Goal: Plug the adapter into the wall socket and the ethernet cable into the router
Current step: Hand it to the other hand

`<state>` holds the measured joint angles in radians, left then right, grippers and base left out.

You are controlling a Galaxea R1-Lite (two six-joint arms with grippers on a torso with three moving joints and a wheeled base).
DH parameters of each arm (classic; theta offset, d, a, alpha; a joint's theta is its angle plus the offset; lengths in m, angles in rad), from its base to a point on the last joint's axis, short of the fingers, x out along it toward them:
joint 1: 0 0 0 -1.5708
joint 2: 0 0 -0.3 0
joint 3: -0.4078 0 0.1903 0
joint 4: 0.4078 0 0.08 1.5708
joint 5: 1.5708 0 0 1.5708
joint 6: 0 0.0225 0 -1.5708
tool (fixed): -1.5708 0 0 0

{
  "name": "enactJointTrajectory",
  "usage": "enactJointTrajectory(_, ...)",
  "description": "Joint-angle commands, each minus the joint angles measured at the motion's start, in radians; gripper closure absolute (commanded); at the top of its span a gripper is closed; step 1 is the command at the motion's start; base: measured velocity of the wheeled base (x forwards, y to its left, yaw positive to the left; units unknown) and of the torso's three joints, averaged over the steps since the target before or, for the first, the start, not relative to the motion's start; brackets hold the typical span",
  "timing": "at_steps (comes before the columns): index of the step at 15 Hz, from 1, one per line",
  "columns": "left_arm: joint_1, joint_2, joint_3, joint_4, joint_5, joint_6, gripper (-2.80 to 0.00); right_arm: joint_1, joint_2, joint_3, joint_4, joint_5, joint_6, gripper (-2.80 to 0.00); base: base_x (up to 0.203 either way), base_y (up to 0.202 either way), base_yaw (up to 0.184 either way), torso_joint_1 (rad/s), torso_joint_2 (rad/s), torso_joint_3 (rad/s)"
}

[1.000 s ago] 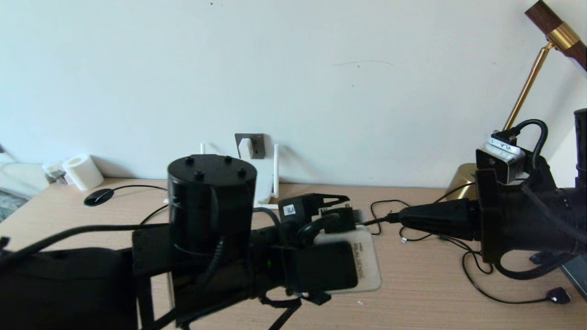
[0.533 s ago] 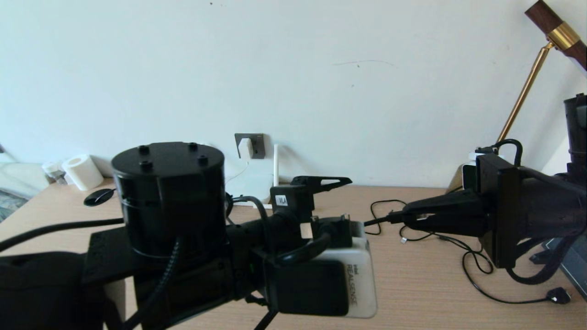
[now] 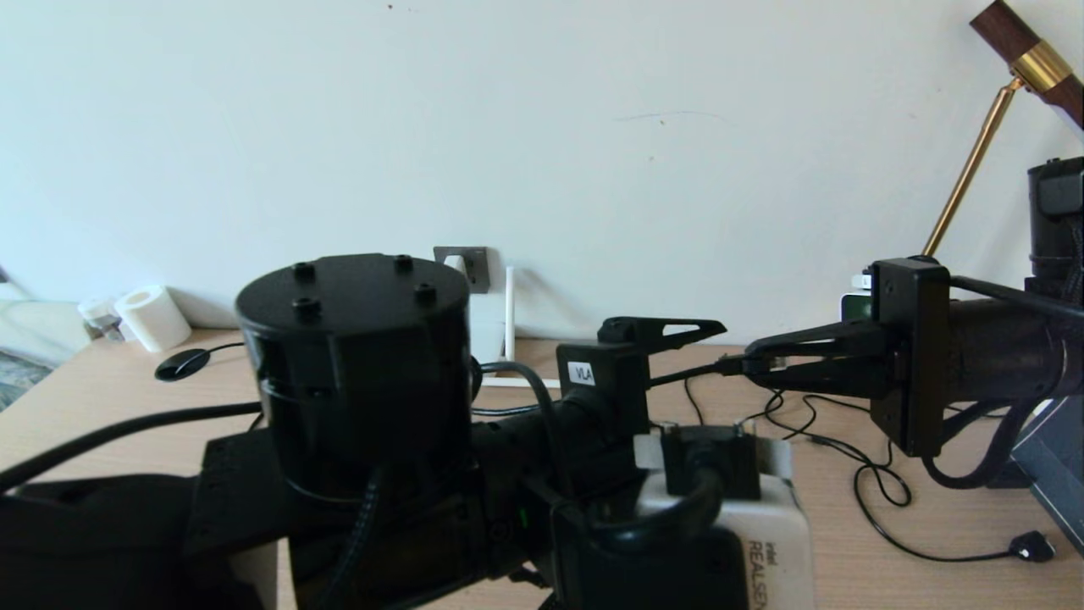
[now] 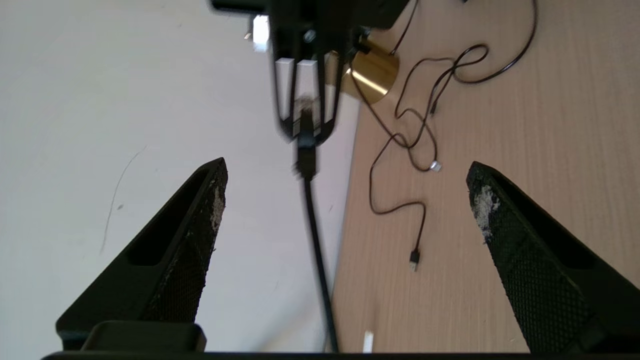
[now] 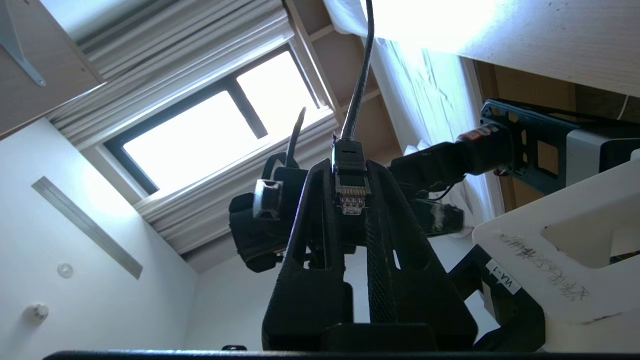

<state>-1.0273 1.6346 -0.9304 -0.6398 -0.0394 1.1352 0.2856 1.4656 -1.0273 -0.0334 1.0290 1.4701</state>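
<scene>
The right gripper (image 3: pixel 749 364), fingers clamped on the plug of the ethernet cable (image 5: pixel 351 192), hangs above the right half of the wooden surface (image 3: pixel 762 517), while the left gripper (image 4: pixel 345 200) faces it with fingers spread wide and empty. The adapter (image 3: pixel 461 267) sits in the wall socket (image 3: pixel 468 258) at the surface's back edge, beside the router (image 3: pixel 500 339), largely hidden behind the left arm. The plug probably needs its clear tip turned squarely toward a port before pushing; loose thin cables (image 3: pixel 881 500), a brass lamp (image 3: pixel 974 161) and a paper roll (image 3: pixel 152 318) share the pale-walled room.
</scene>
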Motion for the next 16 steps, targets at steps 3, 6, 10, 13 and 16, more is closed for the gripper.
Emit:
enactJointTrajectory(3,-0.010,0.016,-0.002,-0.012,-0.001,0.008,-2.80,0.000,0.018,-0.017,-0.002,0.029,0.008,0.00,0.000,0.000,0.000,0.000,0.00,0.000)
enactJointTrajectory(6,-0.008,0.019,-0.004,-0.041,-0.002,0.001,-2.80,0.003,0.011,-0.009,-0.002,0.052,0.007,0.00,0.000,0.000,0.000,0.000,0.00,0.000)
enactJointTrajectory(10,-0.005,0.016,-0.003,-0.041,-0.001,-0.066,-2.80,0.007,0.002,0.001,-0.002,0.083,0.001,0.00,0.000,0.000,0.000,0.000,0.00,0.000)
enactJointTrajectory(13,0.027,0.015,0.002,-0.101,-0.011,-0.104,-2.80,0.009,-0.005,-0.005,-0.003,0.117,0.001,0.00,0.000,0.000,0.000,0.000,0.00,0.000)
enactJointTrajectory(16,0.060,0.069,0.008,-0.241,-0.087,-0.156,-2.80,0.009,0.024,-0.010,-0.034,0.118,0.002,0.00,0.000,0.000,0.000,0.000,0.00,0.000)
